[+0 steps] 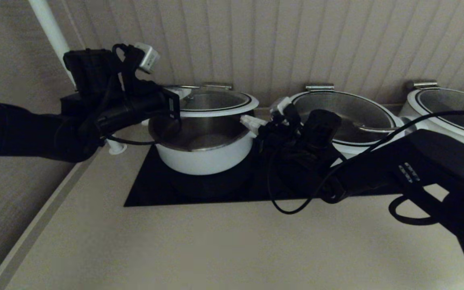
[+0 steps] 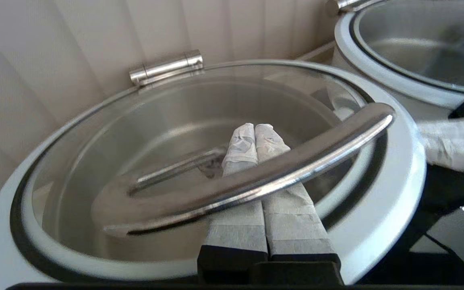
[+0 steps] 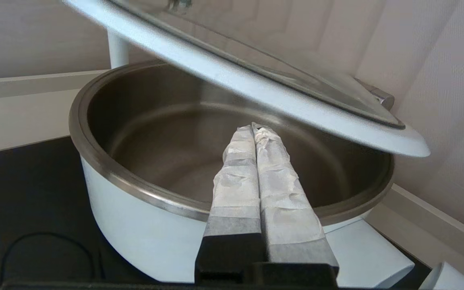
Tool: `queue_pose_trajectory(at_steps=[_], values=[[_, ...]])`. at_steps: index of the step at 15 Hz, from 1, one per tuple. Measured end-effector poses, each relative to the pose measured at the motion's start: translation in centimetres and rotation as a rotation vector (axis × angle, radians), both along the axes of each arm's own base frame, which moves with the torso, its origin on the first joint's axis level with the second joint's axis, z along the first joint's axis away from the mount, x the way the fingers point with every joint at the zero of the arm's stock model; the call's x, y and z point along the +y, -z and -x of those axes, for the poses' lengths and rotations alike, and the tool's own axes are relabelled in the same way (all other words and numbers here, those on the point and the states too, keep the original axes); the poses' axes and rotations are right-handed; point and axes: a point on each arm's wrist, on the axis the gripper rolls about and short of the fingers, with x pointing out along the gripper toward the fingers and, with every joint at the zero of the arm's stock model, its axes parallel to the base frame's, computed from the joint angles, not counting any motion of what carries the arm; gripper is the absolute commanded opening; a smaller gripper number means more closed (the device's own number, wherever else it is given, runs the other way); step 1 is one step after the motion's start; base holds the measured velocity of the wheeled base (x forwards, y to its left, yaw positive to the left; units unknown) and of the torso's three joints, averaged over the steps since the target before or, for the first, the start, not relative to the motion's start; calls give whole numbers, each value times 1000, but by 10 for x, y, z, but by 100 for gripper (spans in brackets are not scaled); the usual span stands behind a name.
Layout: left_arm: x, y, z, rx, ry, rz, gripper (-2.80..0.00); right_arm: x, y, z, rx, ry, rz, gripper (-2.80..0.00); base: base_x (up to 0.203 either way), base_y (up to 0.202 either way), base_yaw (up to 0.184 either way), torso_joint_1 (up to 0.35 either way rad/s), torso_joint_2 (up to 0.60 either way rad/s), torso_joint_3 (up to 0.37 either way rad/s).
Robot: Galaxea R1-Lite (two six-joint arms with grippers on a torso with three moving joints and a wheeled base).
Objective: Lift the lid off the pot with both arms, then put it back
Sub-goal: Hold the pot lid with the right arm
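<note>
The glass lid (image 1: 216,102) with its white rim is raised and tilted above the open white pot (image 1: 204,151) on the black cooktop. My left gripper (image 1: 179,94) is shut. Its taped fingers (image 2: 240,149) pass under the lid's steel loop handle (image 2: 296,161), which rests across them. My right gripper (image 1: 252,121) is shut at the pot's right side. Its taped fingers (image 3: 272,169) reach over the pot's steel rim (image 3: 107,169), just below the raised lid's white rim (image 3: 256,88). The pot's steel inside is empty.
Two wider lidded pots stand to the right, one in the middle (image 1: 344,112) and one at the far right (image 1: 449,108). The ribbed wall is close behind. A white pole (image 1: 50,32) stands at back left. Bare counter (image 1: 216,249) lies in front of the cooktop (image 1: 155,189).
</note>
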Motion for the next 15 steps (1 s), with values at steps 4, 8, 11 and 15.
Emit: queue_pose_trajectory(at_steps=[4,8,11,15], values=[[2,4,9,20,1,-9,-280,-1,-1,-1,-3,3,-2,-280,0,0,0,0,0,0],[4,4,16,26,4,-15,-280,-2,-8,-3,-19,7,-9,-280,0,0,0,0,0,0],[5,8,20,41,4,-21,-280,-3,-12,-5,-22,11,-12,-280,0,0,0,0,0,0],[7,12,26,51,4,-42,-280,-4,-13,-5,-27,12,-15,-280,0,0,0,0,0,0]])
